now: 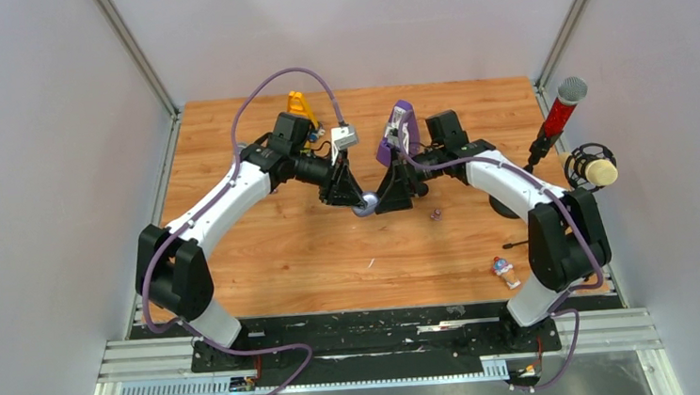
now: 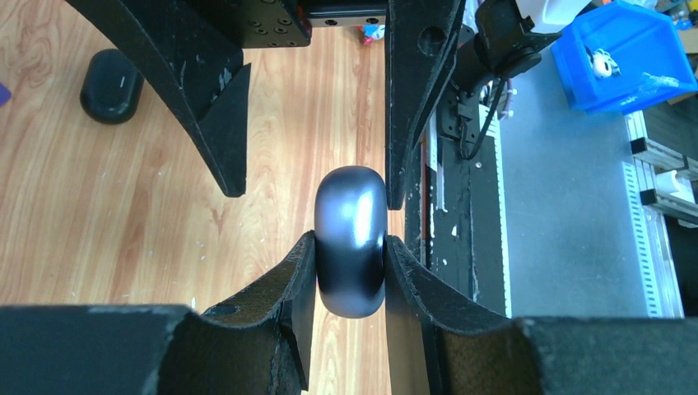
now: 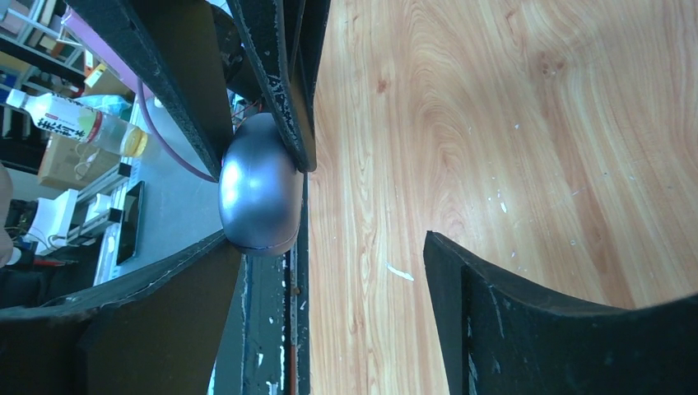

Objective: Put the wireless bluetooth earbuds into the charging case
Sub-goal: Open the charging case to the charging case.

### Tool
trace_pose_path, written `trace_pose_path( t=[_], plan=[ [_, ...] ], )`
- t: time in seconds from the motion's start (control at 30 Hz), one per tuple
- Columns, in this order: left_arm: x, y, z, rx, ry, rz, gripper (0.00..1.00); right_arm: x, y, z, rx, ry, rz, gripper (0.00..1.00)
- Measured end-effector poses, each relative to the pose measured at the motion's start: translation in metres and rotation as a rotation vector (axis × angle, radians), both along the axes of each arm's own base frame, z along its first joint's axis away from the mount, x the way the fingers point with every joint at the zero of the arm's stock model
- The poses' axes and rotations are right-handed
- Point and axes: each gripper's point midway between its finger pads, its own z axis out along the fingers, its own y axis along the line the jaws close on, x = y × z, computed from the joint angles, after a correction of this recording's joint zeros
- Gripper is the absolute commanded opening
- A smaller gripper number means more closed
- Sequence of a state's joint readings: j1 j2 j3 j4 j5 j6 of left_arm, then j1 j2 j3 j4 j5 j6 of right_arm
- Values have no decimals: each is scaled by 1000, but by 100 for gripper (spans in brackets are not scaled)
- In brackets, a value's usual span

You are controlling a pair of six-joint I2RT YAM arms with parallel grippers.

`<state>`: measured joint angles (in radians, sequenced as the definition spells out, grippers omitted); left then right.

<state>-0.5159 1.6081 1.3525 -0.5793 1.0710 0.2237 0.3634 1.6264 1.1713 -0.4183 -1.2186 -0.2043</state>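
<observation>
I see left gripper (image 2: pixel 350 247) clamped on a grey-blue oval lump (image 2: pixel 351 239); right gripper (image 3: pixel 333 243) wide, one finger touching that lump. That lump is the charging case (image 2: pixel 111 86), held above the table (image 2: pixel 123 230).

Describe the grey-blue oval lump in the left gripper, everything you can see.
The grey-blue oval lump is smooth, glossy and metallic-looking, rounded like a pebble, with bright highlights. The left gripper clamps it on both sides over the wooden table. The right gripper stands open: one of its fingers rests against the lump's side, the other apart.
</observation>
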Motion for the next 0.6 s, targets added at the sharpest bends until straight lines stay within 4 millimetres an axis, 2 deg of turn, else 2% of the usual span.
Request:
trace_pose_path(
  t=[0.37,0.6],
  plan=[
    [3,0,-1,-5,-1,9,20,1,4,-4,5,36,3,79],
    [9,4,0,-25,9,36,20,9,0,-9,-4,39,-20,77]
  ],
)
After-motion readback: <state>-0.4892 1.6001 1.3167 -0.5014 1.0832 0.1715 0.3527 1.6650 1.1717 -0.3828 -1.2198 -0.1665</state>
